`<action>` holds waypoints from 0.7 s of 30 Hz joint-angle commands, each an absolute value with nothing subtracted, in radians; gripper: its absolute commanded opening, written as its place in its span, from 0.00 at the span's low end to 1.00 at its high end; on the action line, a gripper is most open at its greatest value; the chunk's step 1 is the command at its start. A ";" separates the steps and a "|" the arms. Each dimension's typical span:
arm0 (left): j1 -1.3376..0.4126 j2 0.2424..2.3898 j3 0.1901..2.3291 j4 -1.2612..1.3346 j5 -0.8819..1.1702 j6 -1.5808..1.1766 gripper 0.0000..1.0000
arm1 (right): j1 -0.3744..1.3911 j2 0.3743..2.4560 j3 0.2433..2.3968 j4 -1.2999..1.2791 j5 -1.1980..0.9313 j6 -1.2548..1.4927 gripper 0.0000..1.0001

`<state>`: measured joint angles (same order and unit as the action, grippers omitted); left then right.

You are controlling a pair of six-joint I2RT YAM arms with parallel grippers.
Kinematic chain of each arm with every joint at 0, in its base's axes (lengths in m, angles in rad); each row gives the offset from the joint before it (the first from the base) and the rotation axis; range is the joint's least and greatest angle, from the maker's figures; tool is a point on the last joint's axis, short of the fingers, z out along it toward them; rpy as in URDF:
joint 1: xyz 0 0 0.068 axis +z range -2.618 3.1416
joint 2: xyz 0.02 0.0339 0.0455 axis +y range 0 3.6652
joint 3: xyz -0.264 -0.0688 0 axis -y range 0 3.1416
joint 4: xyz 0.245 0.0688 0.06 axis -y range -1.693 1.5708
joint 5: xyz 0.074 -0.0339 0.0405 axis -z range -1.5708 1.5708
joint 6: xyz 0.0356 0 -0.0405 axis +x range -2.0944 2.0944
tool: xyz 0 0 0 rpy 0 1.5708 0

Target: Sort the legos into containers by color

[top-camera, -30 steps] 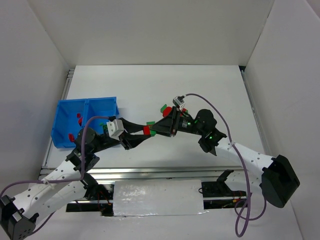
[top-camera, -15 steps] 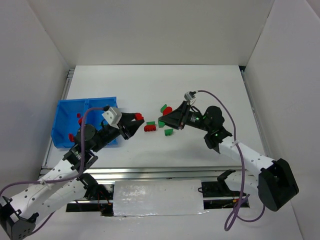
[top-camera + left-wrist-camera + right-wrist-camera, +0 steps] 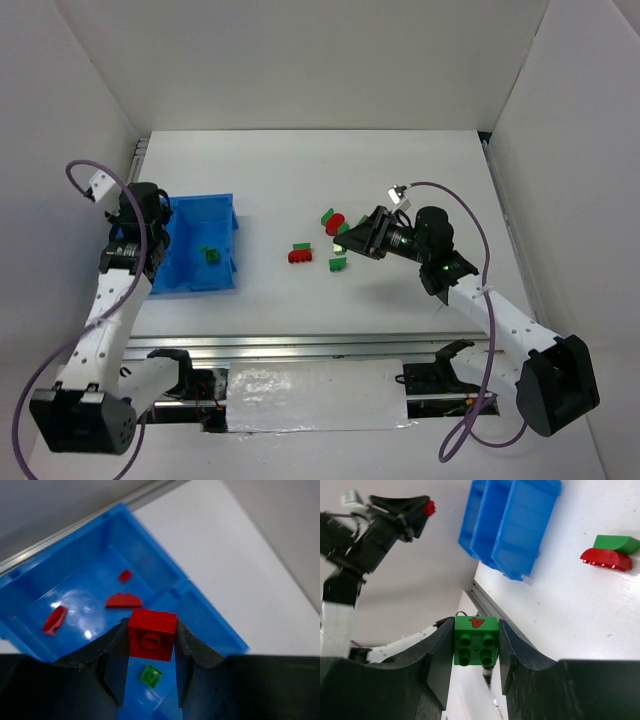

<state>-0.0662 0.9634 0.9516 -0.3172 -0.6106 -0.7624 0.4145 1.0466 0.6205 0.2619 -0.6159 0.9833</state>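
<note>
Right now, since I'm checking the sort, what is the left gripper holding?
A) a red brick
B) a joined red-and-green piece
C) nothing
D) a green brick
A: in the left wrist view, the left gripper is shut on a red brick, with the blue bin beyond it.

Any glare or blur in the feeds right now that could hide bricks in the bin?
Left wrist: white glare spots on the floor of the blue bin beside the red pieces, its far rim smeared, the held red brick sharp. Right wrist: the green brick is sharp, the left arm behind it blurred. Top external: even light, soft shadows, no glare.
</note>
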 commanded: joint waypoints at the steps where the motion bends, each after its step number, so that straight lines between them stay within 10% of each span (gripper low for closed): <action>1: 0.072 1.076 0.953 -0.435 -0.593 -0.963 0.00 | 0.417 1.002 0.684 0.200 -0.604 0.881 0.00; 8: 0.121 1.236 0.999 -0.508 -0.707 -1.071 0.13 | 0.428 0.985 0.706 0.141 -0.638 0.808 0.00; 11: 0.141 1.220 0.956 -0.462 -0.669 -1.058 0.54 | 0.434 1.000 0.716 0.124 -0.641 0.784 0.00; 13: 0.146 1.210 0.956 -0.483 -0.681 -1.081 0.99 | 0.437 1.012 0.718 0.127 -0.643 0.778 0.00; 21: 0.182 1.105 1.005 -0.512 -0.643 -1.043 0.99 | 0.622 1.158 0.868 0.028 -0.473 0.681 0.00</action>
<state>0.1574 1.1683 0.9558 -0.5014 -0.6487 -1.0504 0.5514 1.1038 0.7559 0.0639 -0.5571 0.7547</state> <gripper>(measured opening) 0.994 0.432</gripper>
